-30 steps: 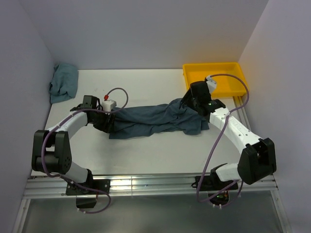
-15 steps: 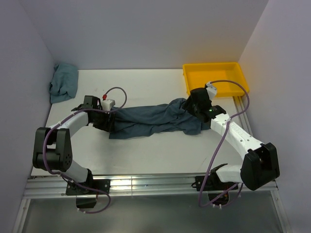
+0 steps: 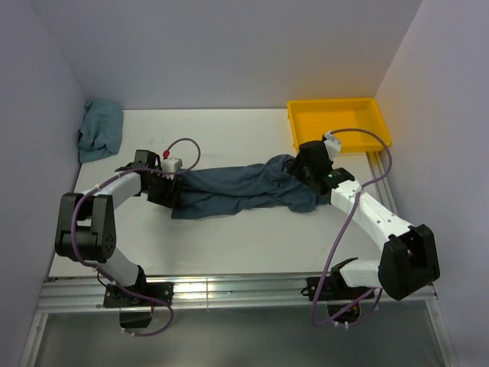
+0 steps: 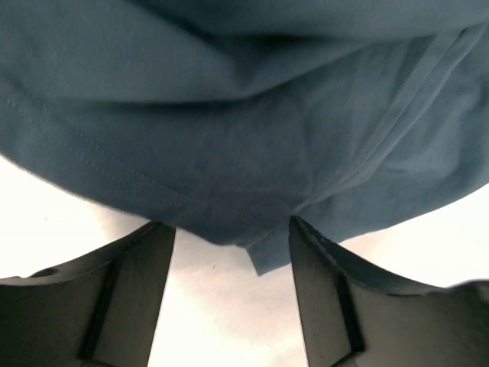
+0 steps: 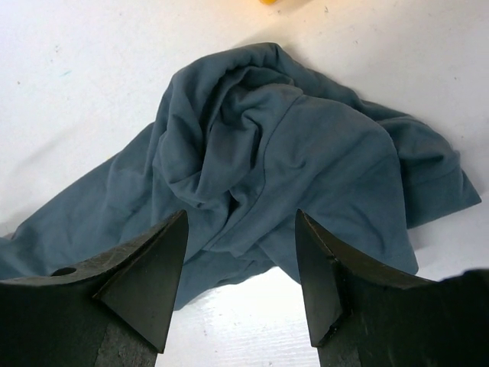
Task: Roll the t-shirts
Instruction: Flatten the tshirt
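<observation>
One dark slate-blue t-shirt (image 3: 244, 191) lies crumpled in a long band across the middle of the table. My left gripper (image 3: 173, 196) sits low at its left end. In the left wrist view the left gripper (image 4: 233, 233) is open, and a hem corner of the t-shirt (image 4: 229, 138) hangs just between the fingertips without being pinched. My right gripper (image 3: 296, 173) hovers over the bunched right end. In the right wrist view the right gripper (image 5: 241, 225) stands open above the folds of the t-shirt (image 5: 267, 153) with nothing held.
A yellow tray (image 3: 369, 136) stands at the back right, close behind the right wrist. A crumpled teal cloth bundle (image 3: 100, 128) lies in the back left corner against the wall. A metal rail (image 3: 229, 289) runs along the table's near edge.
The right wrist has drawn back slightly toward the near right and the shirt's right end lies as before. The left arm's elbow has shifted a little, its gripper still at the shirt's left end.
</observation>
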{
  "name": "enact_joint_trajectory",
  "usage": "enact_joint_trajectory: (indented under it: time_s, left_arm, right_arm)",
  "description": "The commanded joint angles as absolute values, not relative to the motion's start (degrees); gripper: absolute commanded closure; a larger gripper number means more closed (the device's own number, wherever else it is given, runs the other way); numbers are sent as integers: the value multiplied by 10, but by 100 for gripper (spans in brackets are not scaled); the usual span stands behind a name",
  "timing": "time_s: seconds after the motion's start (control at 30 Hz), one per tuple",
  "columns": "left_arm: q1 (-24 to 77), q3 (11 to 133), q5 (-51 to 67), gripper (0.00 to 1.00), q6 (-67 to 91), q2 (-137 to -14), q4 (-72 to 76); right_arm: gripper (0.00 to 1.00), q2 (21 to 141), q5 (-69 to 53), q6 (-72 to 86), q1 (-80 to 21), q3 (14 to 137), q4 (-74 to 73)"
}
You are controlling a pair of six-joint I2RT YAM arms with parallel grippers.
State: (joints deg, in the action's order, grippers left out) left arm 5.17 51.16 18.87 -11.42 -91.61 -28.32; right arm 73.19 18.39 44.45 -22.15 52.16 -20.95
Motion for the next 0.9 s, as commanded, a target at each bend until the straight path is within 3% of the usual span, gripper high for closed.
enact_joint_trajectory:
  time_s: [0.0, 0.17, 0.3, 0.37, 0.6, 0.87]
  left_arm:
    - [63, 529, 215, 35, -105, -925, -275]
    - [76, 534, 213, 49, -101, -917, -272]
    - [76, 545, 208, 70, -103, -906, -286]
    - [76, 548, 202, 71, -105, -897, -294]
    - [76, 562, 185, 96, -118, -878, -318]
    - [76, 577, 174, 100, -122, -862, -337]
  right_arm:
    - [35, 720, 207, 439, -225, 518, -201]
    - [35, 715, 217, 436, -224, 516, -209]
    - [35, 710, 218, 436, -224, 508, -208]
    - [35, 708, 217, 436, -224, 504, -208]
    - [35, 691, 214, 441, -225, 474, -205]
    - [33, 686, 209, 453, -224, 425, -190]
